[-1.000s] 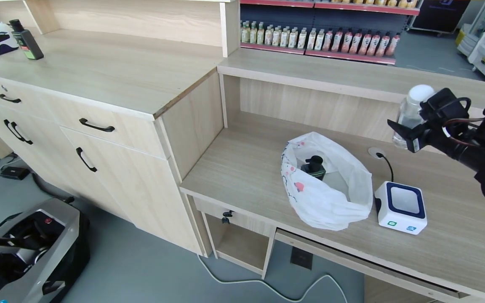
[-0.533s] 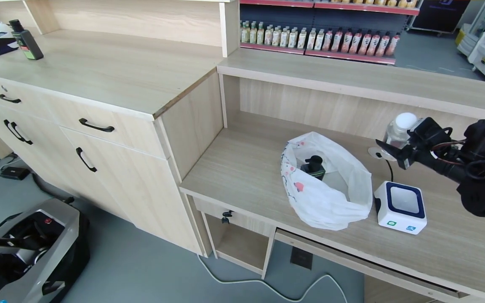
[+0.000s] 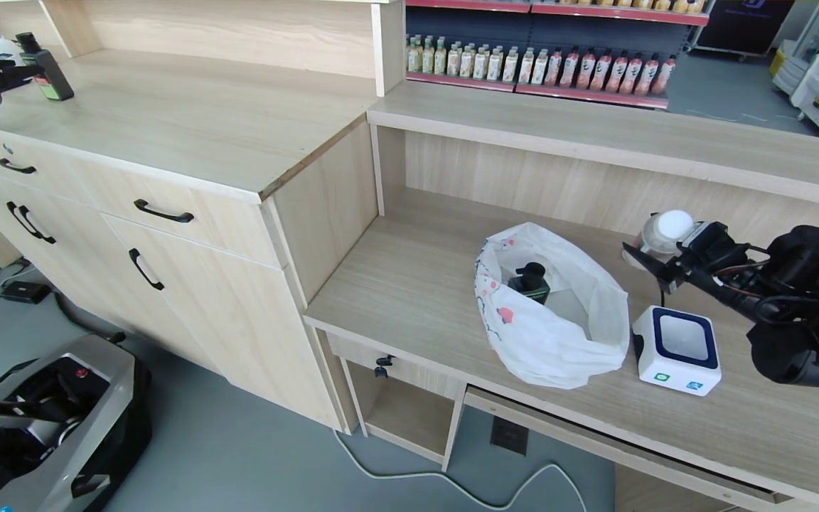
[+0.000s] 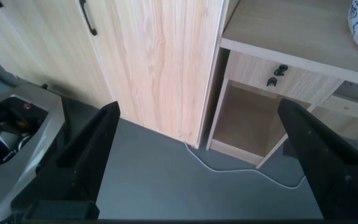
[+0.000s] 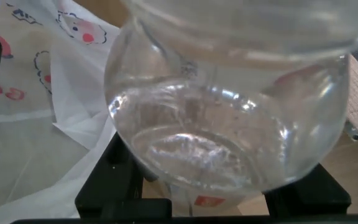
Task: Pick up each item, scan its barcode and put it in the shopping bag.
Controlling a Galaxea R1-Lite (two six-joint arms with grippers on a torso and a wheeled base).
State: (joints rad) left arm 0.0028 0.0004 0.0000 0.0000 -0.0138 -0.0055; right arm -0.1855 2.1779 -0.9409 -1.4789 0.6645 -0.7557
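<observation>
Holding clear white-capped plastic bottle (image 3: 667, 229), right end effector (image 3: 648, 264) closed on its body. Likely slick, thin-walled: grip mid-body, gently.

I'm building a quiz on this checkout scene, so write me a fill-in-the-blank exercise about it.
1. The right gripper is shut on a clear bottle with a ____ cap.
2. The scanner stands on the counter to the robot's ____ of the shopping bag.
3. The left gripper has its jaws ____.
Missing words: white; right; open.
</observation>
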